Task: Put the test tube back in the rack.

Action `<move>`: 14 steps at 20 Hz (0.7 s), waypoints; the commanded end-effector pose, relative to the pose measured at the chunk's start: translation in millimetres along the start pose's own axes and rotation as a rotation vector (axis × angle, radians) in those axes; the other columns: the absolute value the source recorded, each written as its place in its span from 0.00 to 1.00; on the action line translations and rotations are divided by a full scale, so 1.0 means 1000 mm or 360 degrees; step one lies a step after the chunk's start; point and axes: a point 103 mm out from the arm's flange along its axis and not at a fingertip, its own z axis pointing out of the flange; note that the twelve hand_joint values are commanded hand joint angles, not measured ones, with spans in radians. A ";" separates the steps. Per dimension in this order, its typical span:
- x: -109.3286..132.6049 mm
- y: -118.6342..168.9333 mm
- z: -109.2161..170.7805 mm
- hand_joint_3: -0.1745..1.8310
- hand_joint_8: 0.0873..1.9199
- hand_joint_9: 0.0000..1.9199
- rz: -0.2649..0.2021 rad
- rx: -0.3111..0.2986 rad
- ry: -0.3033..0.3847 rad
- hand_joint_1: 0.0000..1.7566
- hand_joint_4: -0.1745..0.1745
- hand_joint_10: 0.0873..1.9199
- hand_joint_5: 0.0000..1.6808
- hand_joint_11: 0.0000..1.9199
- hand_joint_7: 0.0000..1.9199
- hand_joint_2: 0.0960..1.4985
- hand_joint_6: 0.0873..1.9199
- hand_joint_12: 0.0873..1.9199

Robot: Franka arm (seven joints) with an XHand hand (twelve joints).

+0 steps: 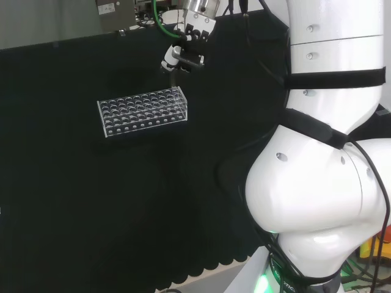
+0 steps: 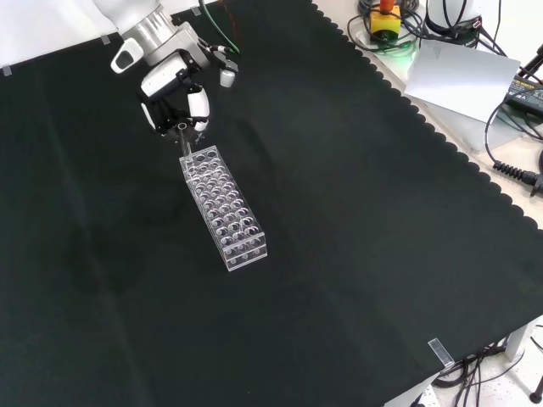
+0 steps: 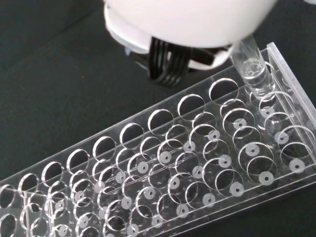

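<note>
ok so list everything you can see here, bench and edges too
rack: one, clear plastic, mid cloth, below the hand in the front view
test tube: one, clear, held over the rack's end row
cloth: one, black, covers the bench
cables and a yellow and red unit: off the cloth, top right of the front view
grey sheet: one, beside the cables
arm: one, white, right of the head view
hand: one, black and white, curled round the tube

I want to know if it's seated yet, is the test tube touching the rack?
Cannot tell. In the wrist view the test tube stands over a hole at the rack's end, but clear glass overlaps clear plastic, so neither contact nor gap shows plainly.
</note>
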 end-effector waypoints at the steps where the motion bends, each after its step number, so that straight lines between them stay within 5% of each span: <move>1: -0.005 -0.001 0.003 0.48 0.23 0.86 0.0014 0.0010 0.0002 0.76 0.00 0.33 0.81 0.66 0.74 0.32 0.23 0.43; 14: -0.006 0.003 0.022 0.48 0.24 0.86 0.0014 0.0057 -0.0012 0.76 0.00 0.33 0.81 0.66 0.74 0.32 0.24 0.43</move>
